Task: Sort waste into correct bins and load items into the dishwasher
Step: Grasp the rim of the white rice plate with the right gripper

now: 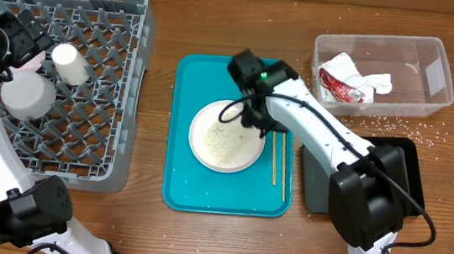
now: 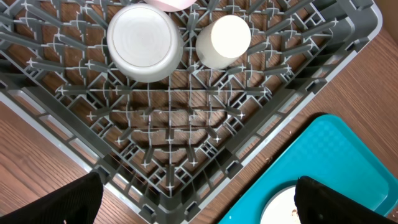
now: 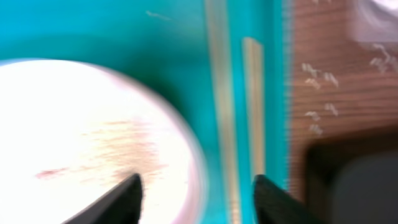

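The right gripper (image 3: 196, 198) hangs low over the teal tray (image 1: 183, 182) at the middle of the table (image 1: 171, 20), its fingers parted and clasping nothing; between them lie the right rim of the white plate (image 1: 226, 137), dusted with crumbs, and one of the two chopsticks (image 1: 276, 162) just right of the plate, though the blurred wrist view does not show whether it touches either; right of the tray sits a dark container (image 1: 405, 158); at the left the grey dish rack (image 1: 100, 131) holds an upturned grey bowl (image 1: 26, 95) and a white cup (image 1: 69, 64) beside it; the left gripper (image 2: 200, 205) hovers above the rack, spread wide and empty; at the far right a clear bin (image 1: 435, 73) holds crumpled waste (image 1: 346, 76), with rice grains (image 1: 396, 124) scattered on the table on its near side.
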